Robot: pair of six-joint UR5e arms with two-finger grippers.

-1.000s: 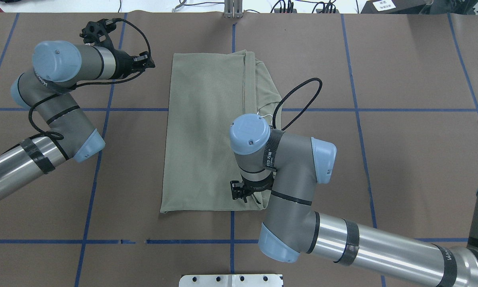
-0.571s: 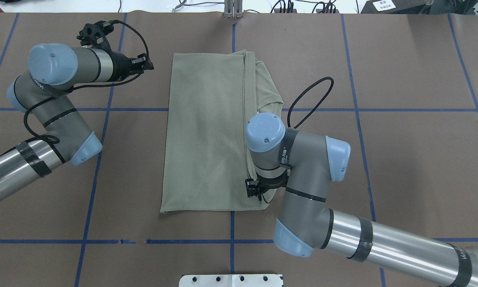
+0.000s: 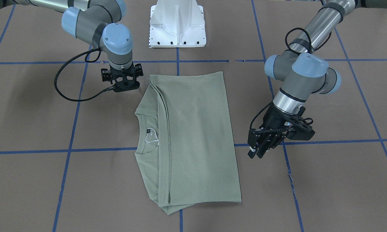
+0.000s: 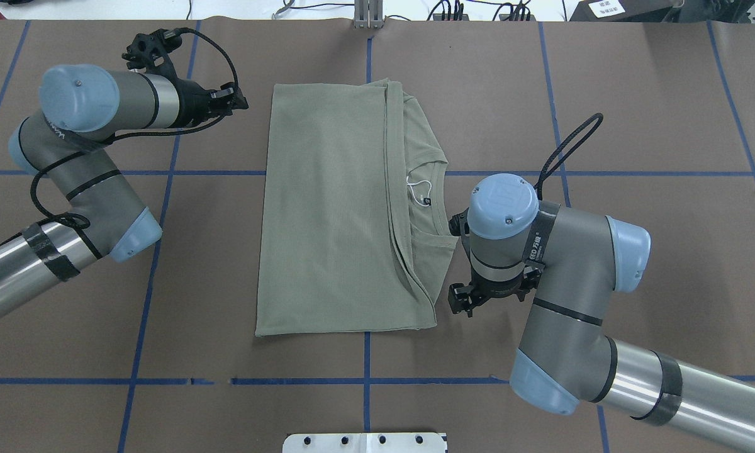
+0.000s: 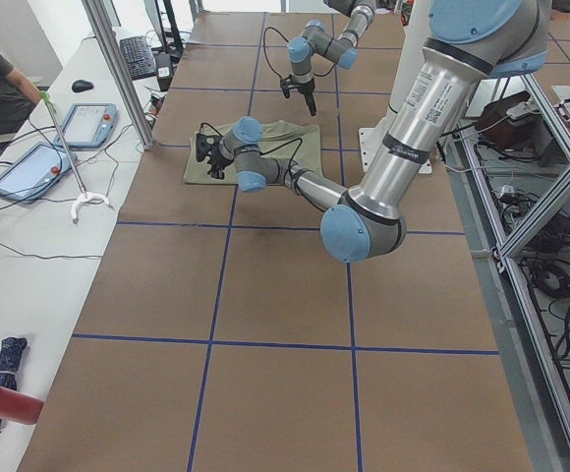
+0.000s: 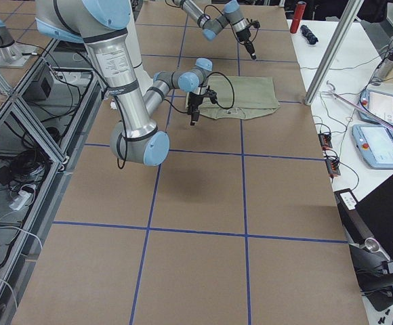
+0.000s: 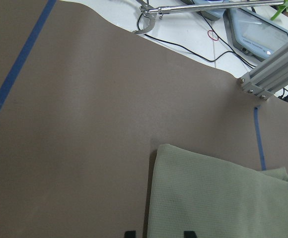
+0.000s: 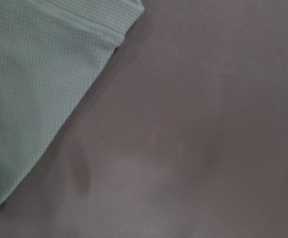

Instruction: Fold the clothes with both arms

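Brown counter (image 4: 635, 94) crossed by blue tape lines (image 4: 667, 173); ahead of the left pincer (image 3: 255, 154), a white side table (image 5: 29, 226) holding tablets (image 5: 29, 169).

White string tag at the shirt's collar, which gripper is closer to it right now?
Right. The right gripper is just off the collar-side edge of the shirt, nearer the robot than the tag. The left gripper is beyond the opposite edge, near the far corner.
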